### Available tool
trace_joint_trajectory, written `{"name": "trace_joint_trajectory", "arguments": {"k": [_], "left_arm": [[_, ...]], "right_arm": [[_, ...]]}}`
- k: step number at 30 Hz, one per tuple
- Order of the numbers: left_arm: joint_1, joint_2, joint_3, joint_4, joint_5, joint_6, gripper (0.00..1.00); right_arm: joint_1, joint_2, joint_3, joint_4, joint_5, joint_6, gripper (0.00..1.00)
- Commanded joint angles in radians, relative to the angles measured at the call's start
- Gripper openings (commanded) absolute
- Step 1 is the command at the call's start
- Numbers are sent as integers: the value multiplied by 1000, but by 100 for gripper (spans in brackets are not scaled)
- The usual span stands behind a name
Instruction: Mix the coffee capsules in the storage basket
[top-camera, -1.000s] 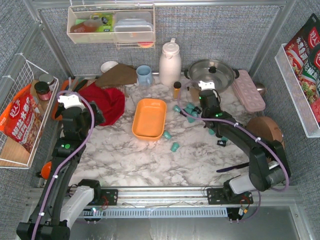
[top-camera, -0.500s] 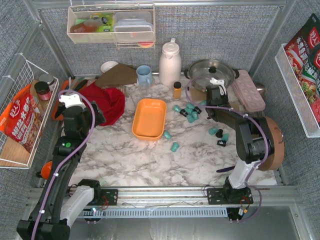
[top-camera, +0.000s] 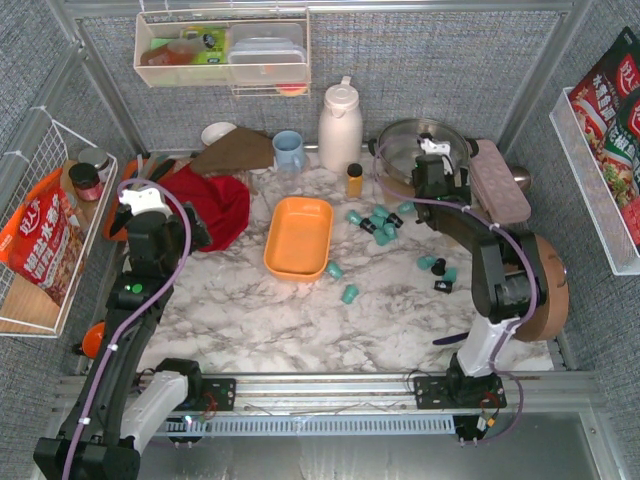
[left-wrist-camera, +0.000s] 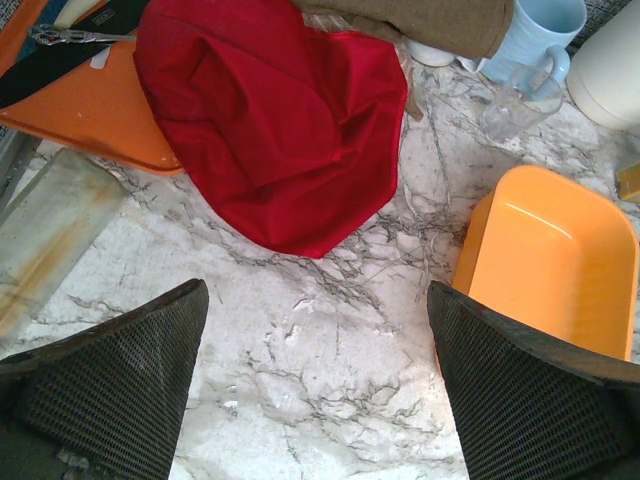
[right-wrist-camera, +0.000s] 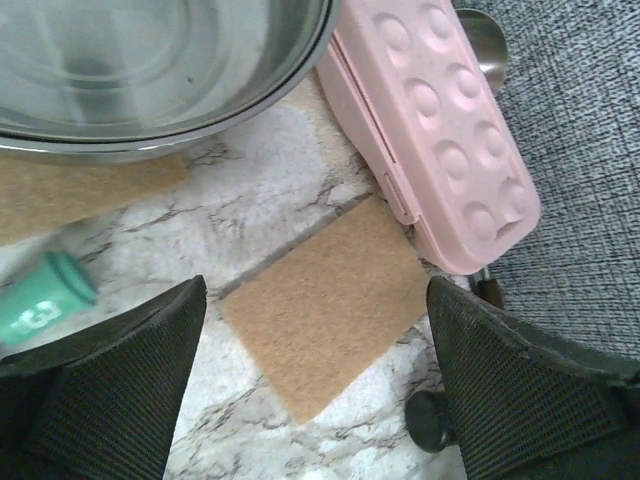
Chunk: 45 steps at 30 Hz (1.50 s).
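The orange storage basket (top-camera: 299, 236) lies empty at mid-table and also shows at the right of the left wrist view (left-wrist-camera: 560, 270). Teal and black coffee capsules lie scattered on the marble to its right: a cluster (top-camera: 379, 222), two near the basket's corner (top-camera: 342, 282), and a few more (top-camera: 438, 268). One teal capsule (right-wrist-camera: 40, 300) shows at the left edge of the right wrist view. My left gripper (top-camera: 160, 232) (left-wrist-camera: 315, 290) hangs open over bare marble, left of the basket. My right gripper (top-camera: 437, 180) (right-wrist-camera: 315, 290) is open and empty above a tan pad (right-wrist-camera: 330, 300), between pot and egg tray.
A steel pot (top-camera: 420, 145), pink egg tray (top-camera: 497, 180), white thermos (top-camera: 340, 125), blue mug (top-camera: 288, 150) and amber bottle (top-camera: 354, 180) line the back. A red cloth (left-wrist-camera: 270, 130) and orange cutting board (left-wrist-camera: 90, 100) lie left. A round wooden board (top-camera: 535, 265) sits right.
My right gripper has moved back and to the right, away from the capsule cluster toward the pot, and has opened. The left arm has not moved.
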Motion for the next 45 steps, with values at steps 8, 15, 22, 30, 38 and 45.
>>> {"name": "trace_joint_trajectory", "arguments": {"k": [8, 15, 22, 30, 38, 45], "left_arm": [[2, 23, 3, 29, 31, -1, 99], [2, 80, 9, 26, 134, -8, 99], [-4, 153, 11, 33, 245, -18, 93], [-228, 306, 16, 82, 218, -116, 85], [-302, 557, 71, 179, 105, -120, 72], [-302, 752, 161, 210, 178, -78, 57]], "right_arm": [[44, -288, -10, -249, -318, 226, 97], [145, -486, -116, -325, -516, 230, 97], [257, -627, -234, -384, -549, 253, 95], [292, -724, -414, -304, -618, 258, 94], [293, -828, -524, -235, -635, 253, 94], [293, -882, -541, -236, -622, 255, 94]]}}
